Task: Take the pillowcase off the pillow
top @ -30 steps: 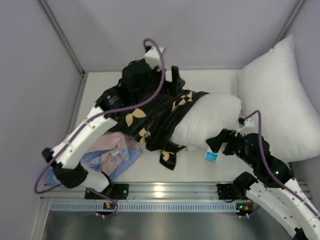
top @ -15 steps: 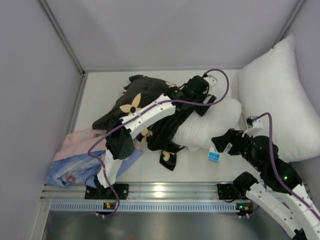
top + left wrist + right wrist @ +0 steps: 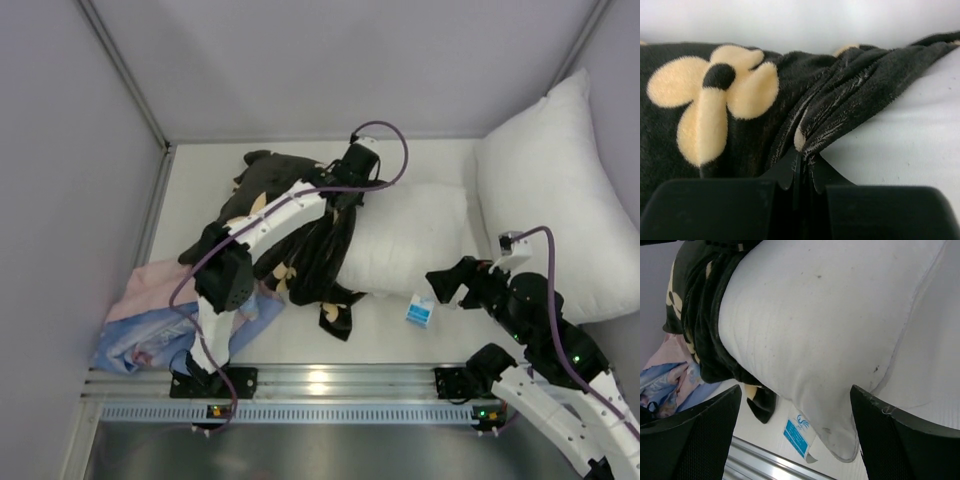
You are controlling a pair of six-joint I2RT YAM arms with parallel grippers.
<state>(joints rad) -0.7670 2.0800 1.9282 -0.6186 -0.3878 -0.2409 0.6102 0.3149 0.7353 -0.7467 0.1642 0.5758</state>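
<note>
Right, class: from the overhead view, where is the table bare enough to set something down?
Bare table shows along the back wall behind the pillowcase and pillow, and in a near strip between the pillow and the rail. Crowded: pink and blue cloths fill the near left corner; a second pillow fills the right side.

No words or numbers are legible anywhere. The only printed item is the small blue-and-white label tag (image 3: 799, 434) on the edge of the pillow (image 3: 815, 325). It bears a white swirl-like mark, and its lines of print are too small to read.
</note>
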